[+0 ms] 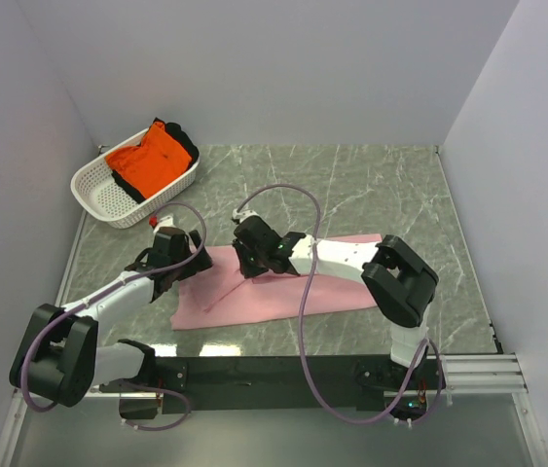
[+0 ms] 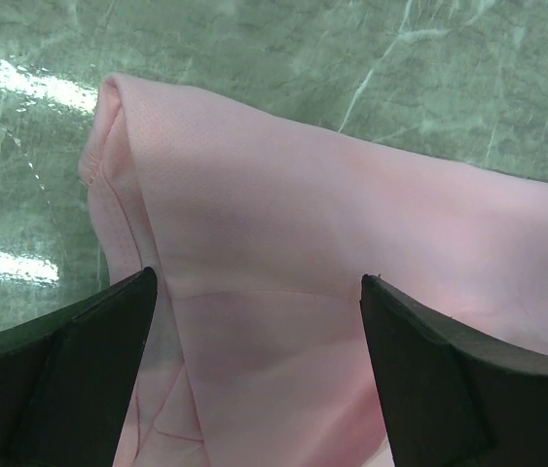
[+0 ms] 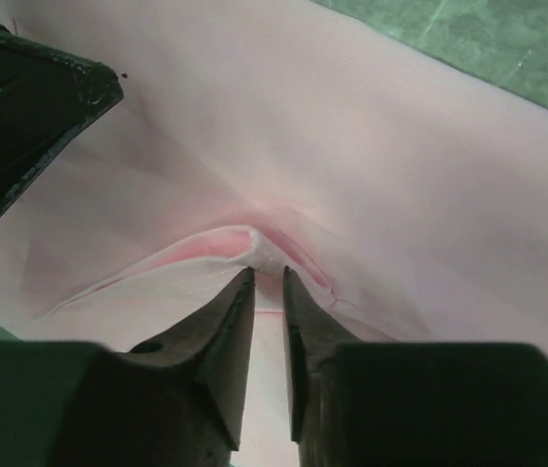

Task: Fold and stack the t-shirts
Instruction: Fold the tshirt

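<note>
The light pink t-shirt (image 1: 283,292) lies spread flat on the marble table, partly folded. My right gripper (image 3: 269,272) presses down on its middle with the jaws nearly together, and a small ridge of pink fabric (image 3: 244,238) is pinched up at the tips. My left gripper (image 2: 259,282) hovers open just over the shirt's left folded edge (image 2: 108,126), with nothing between its fingers. In the top view the two grippers, left (image 1: 181,268) and right (image 1: 249,263), sit close together. The orange t-shirt (image 1: 152,161) lies crumpled in the basket.
The white perforated basket (image 1: 93,190) stands at the back left, with a dark cloth (image 1: 184,138) beside the orange shirt. The left gripper's finger (image 3: 20,107) shows at the upper left of the right wrist view. Walls enclose the table on three sides.
</note>
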{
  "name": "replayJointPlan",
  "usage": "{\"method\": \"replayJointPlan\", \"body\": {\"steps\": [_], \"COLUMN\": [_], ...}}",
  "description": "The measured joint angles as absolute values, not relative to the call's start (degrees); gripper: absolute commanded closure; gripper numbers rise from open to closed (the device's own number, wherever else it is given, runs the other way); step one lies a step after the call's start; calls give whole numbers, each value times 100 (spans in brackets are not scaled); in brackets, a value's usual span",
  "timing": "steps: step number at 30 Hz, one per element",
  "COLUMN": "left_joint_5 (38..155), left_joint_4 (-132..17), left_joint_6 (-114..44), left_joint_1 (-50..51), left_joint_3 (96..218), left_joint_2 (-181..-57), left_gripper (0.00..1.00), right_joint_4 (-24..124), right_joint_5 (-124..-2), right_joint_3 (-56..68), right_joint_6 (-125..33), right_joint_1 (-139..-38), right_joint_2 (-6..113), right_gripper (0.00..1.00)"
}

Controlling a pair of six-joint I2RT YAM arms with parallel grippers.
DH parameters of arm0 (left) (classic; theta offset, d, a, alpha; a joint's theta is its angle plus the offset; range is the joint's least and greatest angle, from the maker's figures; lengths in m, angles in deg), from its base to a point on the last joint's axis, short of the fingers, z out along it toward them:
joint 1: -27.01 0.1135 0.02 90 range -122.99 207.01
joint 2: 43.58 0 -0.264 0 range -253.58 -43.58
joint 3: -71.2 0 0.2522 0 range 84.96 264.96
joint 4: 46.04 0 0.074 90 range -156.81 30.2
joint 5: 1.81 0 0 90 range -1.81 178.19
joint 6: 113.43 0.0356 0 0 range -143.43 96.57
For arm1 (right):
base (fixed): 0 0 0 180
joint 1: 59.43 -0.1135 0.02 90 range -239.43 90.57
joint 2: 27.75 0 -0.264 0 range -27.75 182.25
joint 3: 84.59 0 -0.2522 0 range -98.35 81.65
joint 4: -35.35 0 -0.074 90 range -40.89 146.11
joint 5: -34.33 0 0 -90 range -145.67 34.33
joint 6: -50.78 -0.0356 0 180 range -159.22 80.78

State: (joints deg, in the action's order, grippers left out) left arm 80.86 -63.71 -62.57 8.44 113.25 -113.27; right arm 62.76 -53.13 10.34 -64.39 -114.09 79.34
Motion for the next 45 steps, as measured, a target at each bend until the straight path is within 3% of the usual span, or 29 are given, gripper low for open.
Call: {"method": "replayJointPlan", "body": {"steps": [5,12,13,14,17,23,30,40,43,45], "left_joint_5": [8093,8130,8134,8136,8154,8195,8224,8241,8241,8241], "left_joint_4": [-6362,-6360,-6360,-6358,-6353,-6351,-6351,-6349,-6349,-6349], "left_joint_6": [-6202,-6196,-6193,-6193,-6176,-6174,-6167,-6156,-6156,-6154], "left_joint_1": [844,855,855,855,855,857,855,857,857,857], "left_joint_3": [11325,11325,11325,11325,11325,11325,11325,11325,11325,11325], "left_joint_2": [-11330,-11334,-11336,-11347,-11373,-11393,-11395,-11467,-11467,-11467], "left_gripper": [9,9,9,9,9,9,9,9,9,9], "right_joint_4": [6198,6093,6047,6023,6025,5968,5933,5968,6025,6040], "right_joint_5": [-5221,-5210,-5210,-5210,-5212,-5221,-5258,-5420,-5396,-5356], "right_joint_3": [1132,1312,1386,1473,1633,1530,971,839,868,877], "right_joint_6": [-6463,-6463,-6461,-6454,-6402,-6312,-6245,-6260,-6295,-6314], "right_joint_1": [-11437,-11483,-11487,-11489,-11492,-11492,-11489,-11457,-11454,-11452], "right_joint_2": [7932,7884,7831,7748,7527,7447,7597,8157,8203,8203], "right_gripper": [100,100,98,85,64,51,46,46,59,74]}}
